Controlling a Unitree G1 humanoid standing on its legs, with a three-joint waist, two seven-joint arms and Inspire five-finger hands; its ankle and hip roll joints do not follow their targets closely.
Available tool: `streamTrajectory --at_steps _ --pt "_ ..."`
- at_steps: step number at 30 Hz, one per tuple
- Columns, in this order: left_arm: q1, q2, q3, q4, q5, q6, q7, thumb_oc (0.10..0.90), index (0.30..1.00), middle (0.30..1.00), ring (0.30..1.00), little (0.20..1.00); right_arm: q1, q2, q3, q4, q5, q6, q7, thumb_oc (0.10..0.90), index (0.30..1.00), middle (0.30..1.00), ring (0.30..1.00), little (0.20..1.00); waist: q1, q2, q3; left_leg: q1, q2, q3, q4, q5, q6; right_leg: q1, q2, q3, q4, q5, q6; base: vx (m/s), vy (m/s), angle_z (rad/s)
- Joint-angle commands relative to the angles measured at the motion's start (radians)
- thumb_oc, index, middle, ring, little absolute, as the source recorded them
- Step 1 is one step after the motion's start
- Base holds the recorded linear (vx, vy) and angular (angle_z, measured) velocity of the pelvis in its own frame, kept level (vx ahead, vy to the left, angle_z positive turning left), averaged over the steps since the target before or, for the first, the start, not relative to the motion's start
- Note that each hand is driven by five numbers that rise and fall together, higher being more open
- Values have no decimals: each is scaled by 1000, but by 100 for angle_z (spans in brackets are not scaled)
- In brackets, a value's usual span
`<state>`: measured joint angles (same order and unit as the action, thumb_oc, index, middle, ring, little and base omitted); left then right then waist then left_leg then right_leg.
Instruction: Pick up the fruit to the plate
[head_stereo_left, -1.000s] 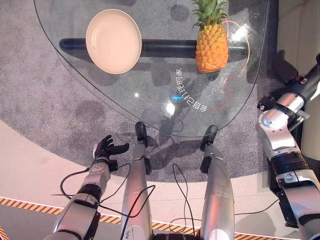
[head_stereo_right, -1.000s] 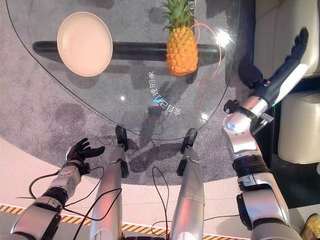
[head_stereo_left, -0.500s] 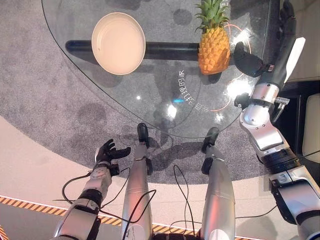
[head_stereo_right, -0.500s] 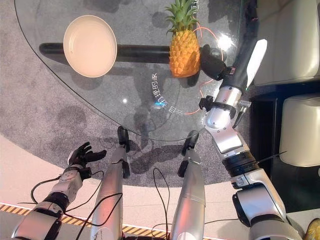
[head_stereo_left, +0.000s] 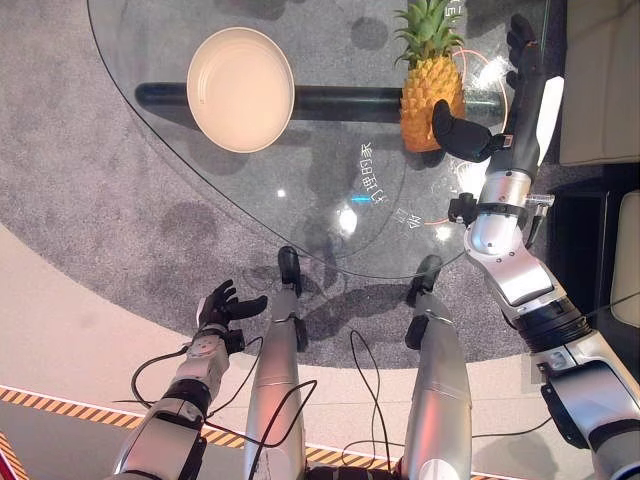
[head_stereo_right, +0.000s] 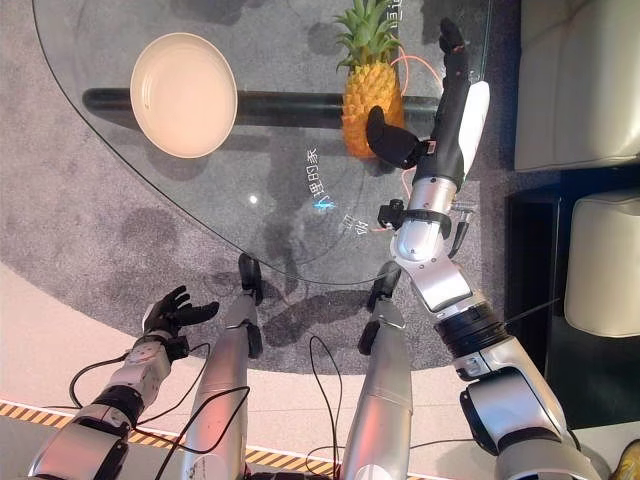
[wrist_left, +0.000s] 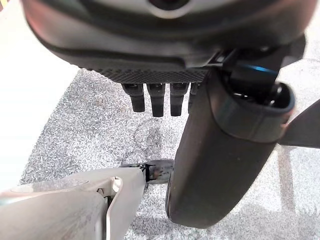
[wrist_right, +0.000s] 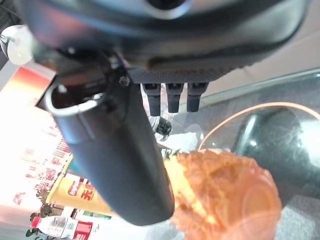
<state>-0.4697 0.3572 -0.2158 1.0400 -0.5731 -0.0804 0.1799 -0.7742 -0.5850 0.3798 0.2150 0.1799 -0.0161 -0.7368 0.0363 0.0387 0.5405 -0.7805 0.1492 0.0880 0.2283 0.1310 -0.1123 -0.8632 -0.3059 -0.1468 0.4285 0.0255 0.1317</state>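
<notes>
Fingers (head_stereo_right: 452, 50) of right hand (head_stereo_right: 455, 110) staying straight, thumb spread beside pineapple lying on its side on glass desk (head_stereo_right: 300, 215), contact unclear; plate (head_stereo_right: 183, 94) sitting apart; left hand (head_stereo_right: 170, 312) hanging relaxed.

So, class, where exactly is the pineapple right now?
In the left eye view the pineapple lies on its side on the glass table, towards its right side, with the right hand open beside it and the plate further left.
</notes>
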Motion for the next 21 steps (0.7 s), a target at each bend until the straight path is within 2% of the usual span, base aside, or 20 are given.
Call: streamTrajectory --at_steps 1,10,15,16,21 --pt "72 5 6 23 25 -18 4 800 900 900 900 900 -49 -28 -8 -136 -8 -52 9 800 900 900 900 900 -11 35 -20 -29 17 -49 84 -52 -23 6 -17 -4 -50 34 33 0 0 0" --pt "66 6 -1 18 29 -9 2 800 900 900 900 900 -56 -20 19 -121 15 -16 16 800 900 900 900 900 -6 38 -20 -31 17 -47 79 -46 -22 0 -19 -7 -44 34 33 0 0 0" --pt "67 9 -4 23 29 -9 0 800 900 900 900 900 -46 -11 30 -72 92 -6 34 800 900 900 900 900 -3 37 -20 -27 19 -46 78 -44 -22 4 -20 -9 -43 34 33 14 -3 0" --pt "78 7 -10 23 28 -9 1 800 900 900 900 900 -31 -4 34 -58 102 -5 36 800 900 900 900 900 -1 38 -20 1 22 -47 83 -72 -29 28 -20 -5 -31 5 42 68 -15 2" --pt "77 10 -18 20 25 -7 2 800 900 900 900 900 -29 2 36 -23 138 12 41 800 900 900 900 900 1 39 -20 -1 23 -47 81 -71 -28 25 -22 -8 -27 5 42 14 -3 0"
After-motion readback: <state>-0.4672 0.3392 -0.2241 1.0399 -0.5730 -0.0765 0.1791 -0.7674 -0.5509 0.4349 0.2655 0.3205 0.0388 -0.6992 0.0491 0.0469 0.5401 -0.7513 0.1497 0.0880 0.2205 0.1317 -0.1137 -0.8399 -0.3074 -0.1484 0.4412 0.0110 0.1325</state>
